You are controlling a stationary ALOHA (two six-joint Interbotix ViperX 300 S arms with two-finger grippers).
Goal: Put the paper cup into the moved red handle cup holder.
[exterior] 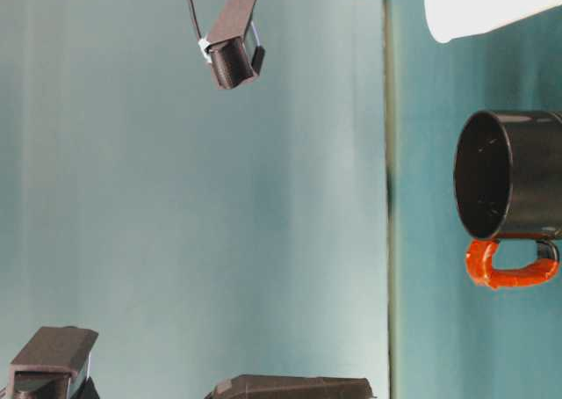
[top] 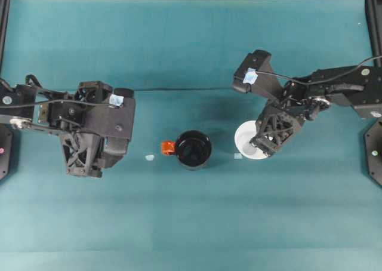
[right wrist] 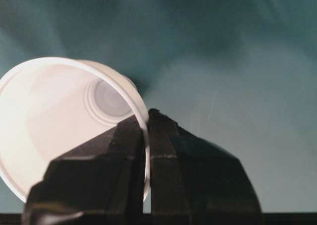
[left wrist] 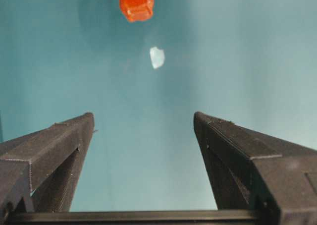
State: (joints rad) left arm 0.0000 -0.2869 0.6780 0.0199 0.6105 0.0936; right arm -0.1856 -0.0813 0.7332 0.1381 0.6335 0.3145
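Light over the tabletop (top: pixel 191 223) is even and fairly bright in the overhead view, with soft dark shadows lying beneath both arms and beside the red handle cup holder (top: pixel 192 149). Its glossy black wall carries small glints in the table-level view, where the paper cup (exterior: pixel 492 5) is nearly blown out to flat white. In the left wrist view the fingers (left wrist: pixel 49 160) of the left claw (left wrist: pixel 143 136) are fairly sharp. The right wrist view is dim, darkest ahead of the right claw (right wrist: pixel 147 120), whose fingers show as black shapes with little detail.
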